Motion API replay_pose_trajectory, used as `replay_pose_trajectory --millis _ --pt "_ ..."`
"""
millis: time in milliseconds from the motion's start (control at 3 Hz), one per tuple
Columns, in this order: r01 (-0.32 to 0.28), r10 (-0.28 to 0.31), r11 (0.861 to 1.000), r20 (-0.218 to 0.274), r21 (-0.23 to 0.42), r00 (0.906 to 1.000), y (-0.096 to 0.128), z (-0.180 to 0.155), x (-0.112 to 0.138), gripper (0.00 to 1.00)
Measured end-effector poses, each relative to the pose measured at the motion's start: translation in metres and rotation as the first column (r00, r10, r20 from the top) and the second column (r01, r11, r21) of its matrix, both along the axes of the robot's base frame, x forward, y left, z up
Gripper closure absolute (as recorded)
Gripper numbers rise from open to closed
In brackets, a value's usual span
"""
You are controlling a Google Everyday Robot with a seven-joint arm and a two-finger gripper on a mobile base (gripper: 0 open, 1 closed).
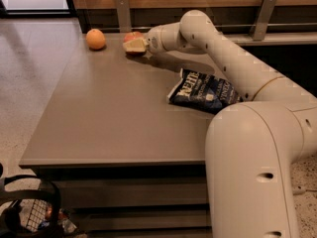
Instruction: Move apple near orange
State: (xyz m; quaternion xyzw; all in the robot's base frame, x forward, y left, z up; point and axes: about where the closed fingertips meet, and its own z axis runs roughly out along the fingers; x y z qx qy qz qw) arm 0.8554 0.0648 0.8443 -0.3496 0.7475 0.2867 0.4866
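One wire basket [27, 212] sits on the floor at the near corner, below the table [109, 118]. The arm [257, 148] reaches across from the right, passing over a dark chip bag [200, 89] lying mid-table. Up at the far edge, the gripper [134, 45] is open at the apple [132, 35]. The orange [95, 38] is just a bit further left, near the apple but not touching.

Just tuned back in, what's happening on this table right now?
The robot's arm stretches across the grey table, and its gripper is at the round reddish apple near the far edge. The small round orange fruit sits apart from the apple, further left in view. A dark blue chip bag lies nearer, beside the arm.
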Motion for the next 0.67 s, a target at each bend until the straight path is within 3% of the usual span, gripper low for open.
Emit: replay_pose_trajectory --millis 333,667 --pt "-0.002 0.002 1.000 -0.002 0.000 1.0000 0.0019 -0.0011 -0.0002 0.00" --pt "-0.002 0.002 1.000 -0.002 0.000 1.0000 0.0019 -0.0011 -0.0002 0.00"
